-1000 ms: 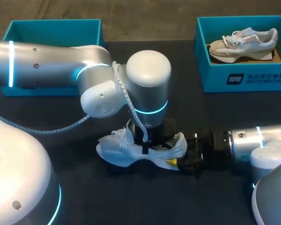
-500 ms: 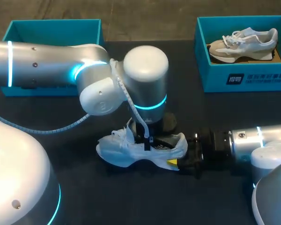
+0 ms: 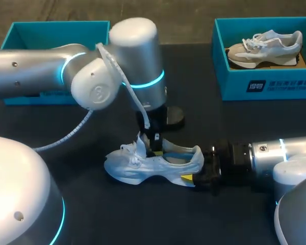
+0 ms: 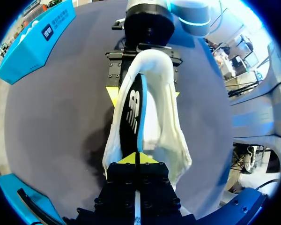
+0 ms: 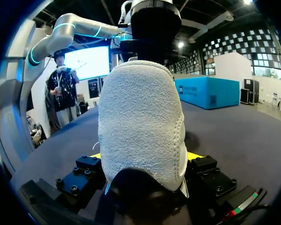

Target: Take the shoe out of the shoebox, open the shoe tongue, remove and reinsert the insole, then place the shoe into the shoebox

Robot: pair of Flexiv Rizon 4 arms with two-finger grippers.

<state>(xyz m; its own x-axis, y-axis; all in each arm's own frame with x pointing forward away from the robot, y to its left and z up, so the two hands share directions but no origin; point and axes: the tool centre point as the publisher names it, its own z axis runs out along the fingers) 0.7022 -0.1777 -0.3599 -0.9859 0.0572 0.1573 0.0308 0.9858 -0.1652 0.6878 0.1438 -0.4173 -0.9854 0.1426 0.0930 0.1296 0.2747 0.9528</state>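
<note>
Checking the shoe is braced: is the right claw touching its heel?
Touching. Right wrist view shows the heel of the white shoe wedged between the fingers of the right claw, pressed from both sides.

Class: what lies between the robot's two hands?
The white shoe: right hand grips its heel, left hand pinches its insole. The left wrist view shows it best.

shoes 2: white shoe [image 3: 143, 171], grey shoe [image 3: 260, 48] | shoeboxes 2: left box [image 3: 56, 35], right box [image 3: 229, 84] | arms 2: left arm [image 3: 30, 74], right arm [image 3: 268, 153]
</note>
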